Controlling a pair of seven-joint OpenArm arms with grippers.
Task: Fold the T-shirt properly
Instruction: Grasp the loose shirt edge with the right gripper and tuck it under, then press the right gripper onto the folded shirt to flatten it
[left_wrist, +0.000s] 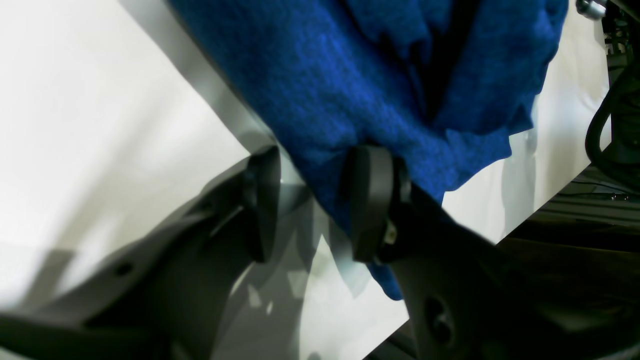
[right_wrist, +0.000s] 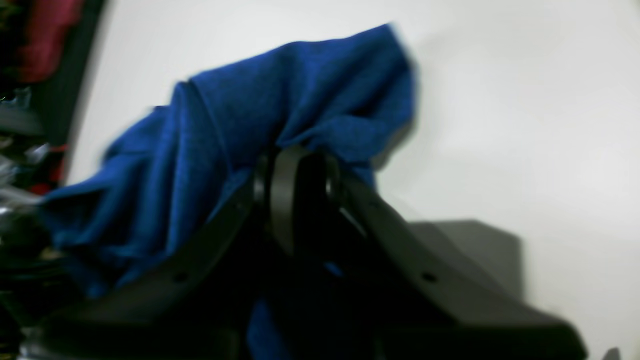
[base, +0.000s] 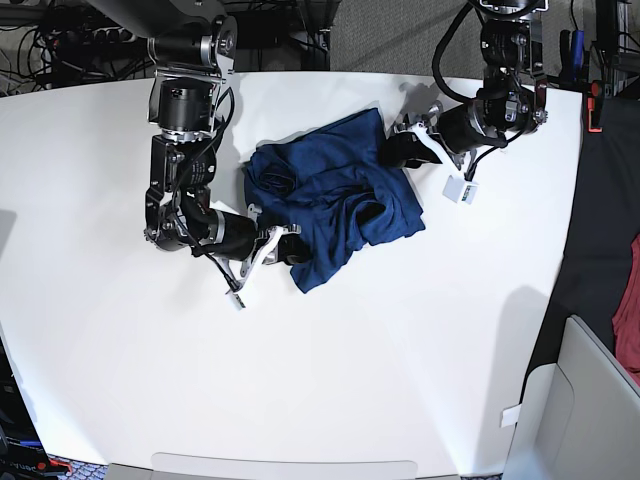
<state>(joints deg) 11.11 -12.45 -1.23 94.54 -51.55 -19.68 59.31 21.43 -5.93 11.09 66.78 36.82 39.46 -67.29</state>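
T-shirt (base: 335, 195) lies crumpled. Right gripper (right_wrist: 300, 195) pinches its fabric; left gripper (left_wrist: 312, 200) straddles an edge, jaws apart. Close left squarely, then spread it flat.

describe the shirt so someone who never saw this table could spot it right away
On the big white table, look to the middle of its far half, between the two robot arms. The T-shirt lies there as a crumpled heap of dark blue knit, plain with no print. It is the only cloth on the tabletop.
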